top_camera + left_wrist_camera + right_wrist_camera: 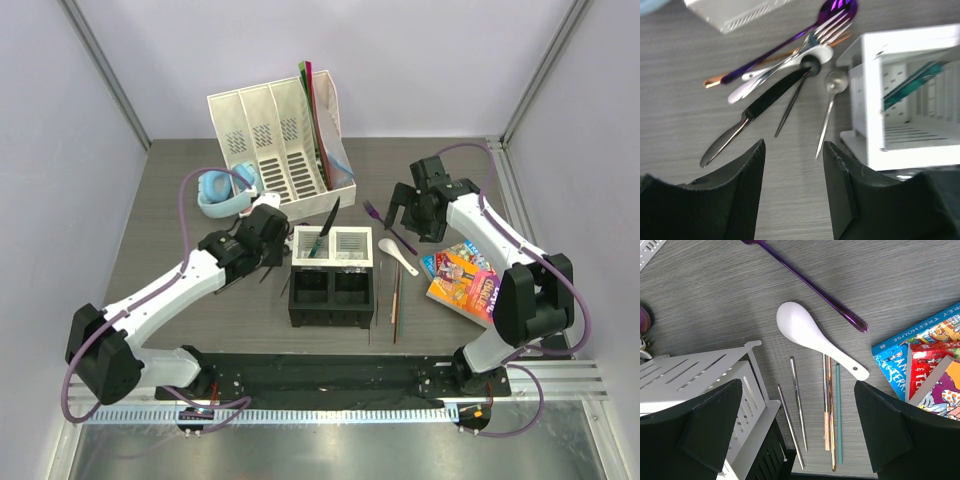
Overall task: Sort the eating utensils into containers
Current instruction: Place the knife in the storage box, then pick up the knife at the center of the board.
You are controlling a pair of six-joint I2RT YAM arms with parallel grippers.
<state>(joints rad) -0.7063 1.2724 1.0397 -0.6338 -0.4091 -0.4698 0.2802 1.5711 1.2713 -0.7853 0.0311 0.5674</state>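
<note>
The four-cell caddy (331, 297) stands mid-table, its white cells at the back and its black cells in front. A dark slim piece (326, 228) leans in the left white cell. My left gripper (270, 238) is open and empty just left of the caddy. In the left wrist view it (792, 147) hovers over a pile: purple spoon (790, 44), metal fork (822, 32), white spoon (747, 89), black-handled knife (757, 106) and small metal spoon (832, 95). My right gripper (412, 212) (799, 386) is open and empty above a white soup spoon (807, 335), a purple fork (374, 211) and several chopsticks (829, 410).
A tall white file organiser (275, 140) stands at the back. Blue headphones (222, 192) lie left of it, close behind my left arm. A colourful book (463, 280) lies right of the chopsticks, under my right arm.
</note>
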